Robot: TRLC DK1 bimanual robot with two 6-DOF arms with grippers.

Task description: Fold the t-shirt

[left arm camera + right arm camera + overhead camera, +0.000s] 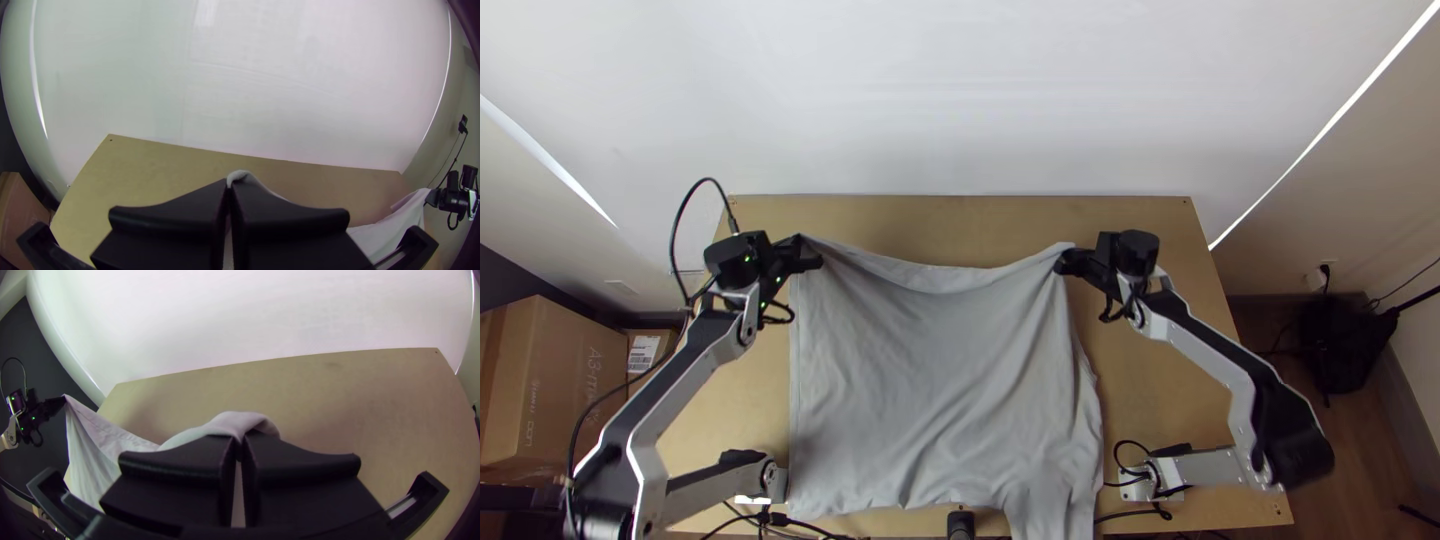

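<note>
A cardboard box [565, 385] stands left of the wooden table [960, 225], white wall [960, 100] beyond.

The t-shirt [930, 380] is a plain pale grey. The table [960, 222] is tan and the wall [960, 100] white. Both the left arm [695, 365] and the right arm [1200, 348] are silvery white with black joints; the left gripper [812, 254] and the right gripper [1063, 262] are black. Bright green lights [748, 259] speckle the left arm's black wrist. The large box [555, 380] is cardboard brown, the floor [1380, 440] darker brown, the label [643, 352] white.

Wooden table [960, 228] beneath grey t-shirt [940, 390]
</note>
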